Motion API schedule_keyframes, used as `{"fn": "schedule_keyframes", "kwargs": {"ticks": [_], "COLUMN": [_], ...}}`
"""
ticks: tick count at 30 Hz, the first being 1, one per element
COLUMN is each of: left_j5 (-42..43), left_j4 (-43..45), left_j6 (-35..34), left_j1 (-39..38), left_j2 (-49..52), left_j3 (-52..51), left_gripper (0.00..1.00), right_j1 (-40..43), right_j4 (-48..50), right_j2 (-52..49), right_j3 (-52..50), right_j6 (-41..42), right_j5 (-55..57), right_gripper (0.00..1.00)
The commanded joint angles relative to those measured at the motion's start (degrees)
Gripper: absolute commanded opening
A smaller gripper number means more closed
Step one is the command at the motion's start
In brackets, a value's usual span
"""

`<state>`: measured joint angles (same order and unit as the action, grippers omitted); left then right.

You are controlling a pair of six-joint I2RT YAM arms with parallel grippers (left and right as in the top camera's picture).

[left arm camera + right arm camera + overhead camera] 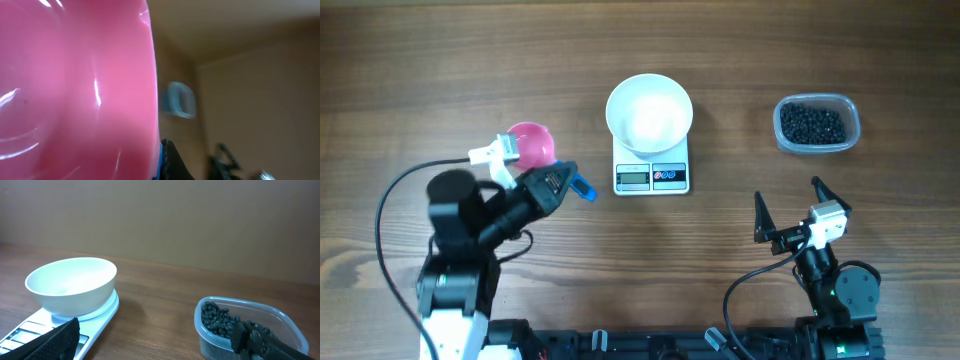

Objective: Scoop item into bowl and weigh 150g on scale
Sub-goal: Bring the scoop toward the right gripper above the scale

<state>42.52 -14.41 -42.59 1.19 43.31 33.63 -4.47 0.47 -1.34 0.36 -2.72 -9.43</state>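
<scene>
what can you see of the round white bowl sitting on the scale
The round white bowl is plain, smooth and glossy, like ceramic or plastic, with a deep curved wall and a narrower base. It stands upright and empty on the flat white kitchen scale, leaving the display uncovered. Nothing else touches it.

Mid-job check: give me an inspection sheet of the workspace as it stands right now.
Surface: wooden table, no spills seen.
Job's things: white bowl empty, sitting on scale; black beads in clear tub to its right.
Clutter: nothing seen.
Grippers: left gripper shut on pink scoop; right gripper open, empty.
Cables: black cable loops beside left arm, another beside right.
Surroundings: plain beige wall.
</scene>
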Motion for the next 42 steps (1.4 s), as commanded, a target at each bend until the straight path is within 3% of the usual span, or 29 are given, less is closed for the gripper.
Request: {"fn": "schedule_keyframes", "kwargs": {"ticks": [1,3,6,7,9,12,15,18,20,22,25,30,40,42], "left_j5": [6.1,6.1,5.4,5.3,3.6,0.0,-4.2,-4.3,-4.3,-4.7,-4.7,-4.7,-9.7,-10.1], "left_j4": [4.5,10.7,12.3,12.3,12.4,12.3,13.5,19.3,30.8,35.9,36.1,40.6,42.6,42.6], "left_j6": [-7.4,-7.9,-10.9,-10.8,-10.8,-11.6,-17.4,-21.4,-26.3,-28.8,-32.9,-34.8,-34.9,-34.9], "left_j1": [-1.3,-3.4,-4.7,-4.7,-4.7,-4.7,-4.7,-4.7,-4.7,-4.7,-5.3,-8.2,-8.2,-8.2], "left_j2": [-8.0,-9.9,-9.9,-9.8,-9.8,-9.7,-8.9,-7.7,-5.9,-4.3,-0.8,4.5,4.8,4.8], "left_j3": [0.1,0.1,0.1,0.1,0.1,0.1,0.1,0.1,0.1,0.1,0.1,0.1,0.1,0.1], "left_gripper": [0.04,0.04,0.04,0.04,0.04,0.04,0.04,0.04,0.04,0.04,0.04,0.04,0.04,0.09], "right_j1": [-0.2,-0.2,-0.2,-0.2,-0.2,-0.2,-0.2,-0.2,-0.2,-1.2,-8.4,-20.5,-32.5,-34.2], "right_j4": [4.7,9.6,20.5,25.5,20.6,-8.3,-19.3,-8.9,-4.2,3.2,15.5,35.0,36.0,36.0], "right_j2": [0.0,0.0,0.0,0.0,-0.7,-11.3,-23.6,-32.5,-39.8,-46.3,-55.9,-70.4,-74.3,-74.3], "right_j3": [0.0,0.0,0.2,1.2,9.6,31.4,45.3,48.0,48.0,48.0,48.0,48.0,48.0,48.0], "right_j6": [4.0,26.7,42.2,42.2,40.6,30.6,32.4,47.5,64.8,68.9,76.9,87.3,88.5,90.6], "right_j5": [-5.0,-18.8,-20.6,-21.8,-19.5,-16.4,-26.8,-40.4,-43.3,-47.9,-49.3,-45.2,-25.9,-22.3], "right_gripper": [1.0,1.0,0.99,1.0,1.0,1.0,1.0,1.0,1.0,0.98,0.93,0.77,0.75,0.73]}}
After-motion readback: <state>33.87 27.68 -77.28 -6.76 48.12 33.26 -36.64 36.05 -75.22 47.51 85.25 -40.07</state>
